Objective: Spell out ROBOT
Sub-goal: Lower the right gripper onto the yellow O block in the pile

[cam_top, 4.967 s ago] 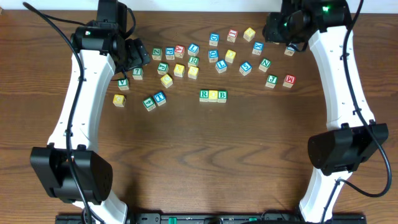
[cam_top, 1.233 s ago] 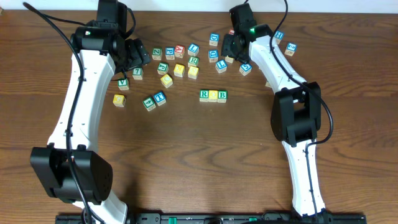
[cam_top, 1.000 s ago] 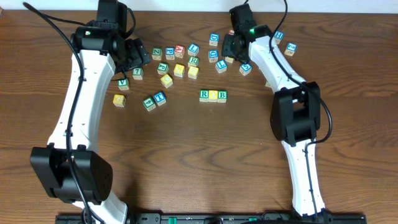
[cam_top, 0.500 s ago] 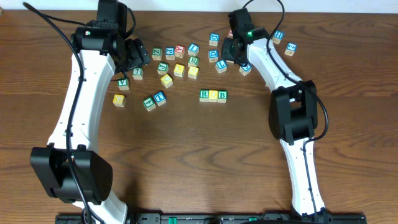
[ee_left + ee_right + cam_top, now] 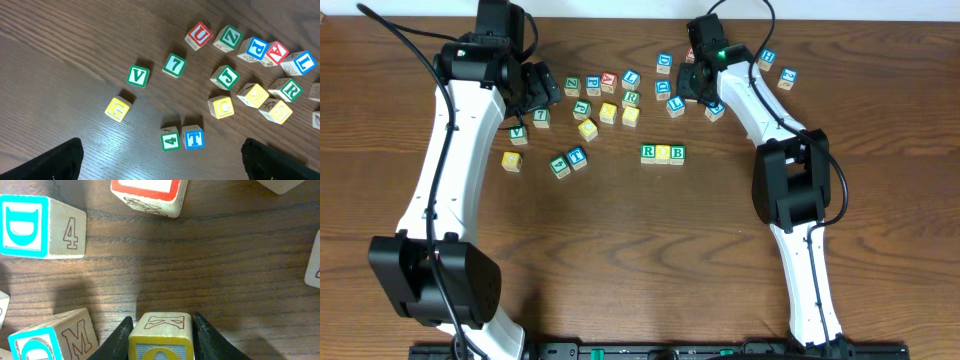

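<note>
Overhead cam: fixed high, looks straight down, far enough out to take in the whole desk [image 5: 640, 250]. Left wrist cam: mid-height, angled down on the desk's left part. It catches the T cube [image 5: 193, 138] & neighbours, the same group overhead shows upper left. Right wrist cam: v. low & close to the wood, looking past the right end effector [image 5: 161, 326] w/ a yellow-faced cube [image 5: 161, 342] at frame bottom. Overlaps overhead's top-centre patch.
</note>
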